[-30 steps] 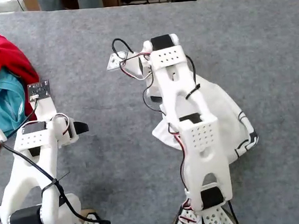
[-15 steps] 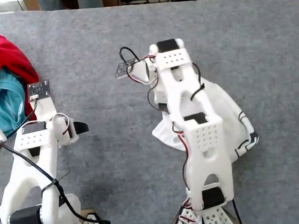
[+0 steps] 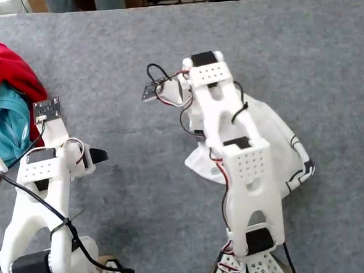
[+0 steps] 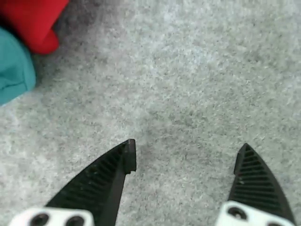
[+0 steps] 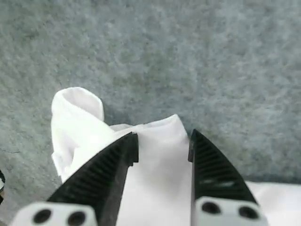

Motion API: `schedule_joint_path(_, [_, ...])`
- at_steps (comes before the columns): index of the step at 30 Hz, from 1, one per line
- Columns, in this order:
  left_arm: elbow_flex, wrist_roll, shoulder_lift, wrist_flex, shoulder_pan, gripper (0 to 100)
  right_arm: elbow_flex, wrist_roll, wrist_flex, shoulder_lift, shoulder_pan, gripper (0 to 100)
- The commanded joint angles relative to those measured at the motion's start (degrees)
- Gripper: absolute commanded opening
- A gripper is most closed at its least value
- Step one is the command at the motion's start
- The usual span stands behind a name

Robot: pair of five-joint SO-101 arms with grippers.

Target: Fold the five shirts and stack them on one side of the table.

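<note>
A crumpled white shirt [image 3: 276,137] with black trim lies on the grey table right of centre, partly under the right arm. My right gripper [image 5: 162,140] hovers at the shirt's far edge, open narrowly, with white shirt [image 5: 157,162] cloth lying between its fingers and a rolled fold beside one finger. A red shirt [image 3: 4,64] and a teal shirt [image 3: 5,125] are heaped at the table's left edge. My left gripper [image 4: 187,153] stands wide open over bare grey felt, a short way from the red shirt [image 4: 33,19] and the teal shirt [image 4: 14,70].
Grey felt table [image 3: 325,53] stretches bare across the back and the far right. The two arm bases [image 3: 257,262] stand at the near edge. Loose cables hang off both wrists.
The right arm's wrist has shifted a little rightward and toward the near edge. The left arm and the shirts have stayed put.
</note>
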State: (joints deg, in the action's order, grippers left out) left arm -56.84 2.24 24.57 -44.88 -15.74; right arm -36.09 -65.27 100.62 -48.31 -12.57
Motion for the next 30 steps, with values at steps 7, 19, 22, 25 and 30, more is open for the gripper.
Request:
schedule_joint_path(7, [0.3, 0.1, 1.4, 0.8, 0.5, 34, -8.0, -0.6, -0.4, -7.3, 0.8, 18.8])
schedule_joint_path(19, [0.3, 0.1, 1.4, 0.8, 0.5, 34, -11.5, -0.2, 0.3, -8.2, 1.8, 1.7])
schedule_joint_path(22, [0.3, 0.1, 1.4, 0.8, 0.5, 34, -11.8, 2.0, 0.2, -5.6, 2.5, 1.5])
schedule_joint_path(25, [0.3, 0.1, 1.4, 0.8, 0.5, 34, -15.4, 5.5, -0.5, -2.5, 2.6, 1.5])
schedule_joint_path(30, [0.4, 0.1, 1.4, 0.8, 0.5, 34, -26.8, 16.8, -6.5, -1.1, 2.8, 1.5])
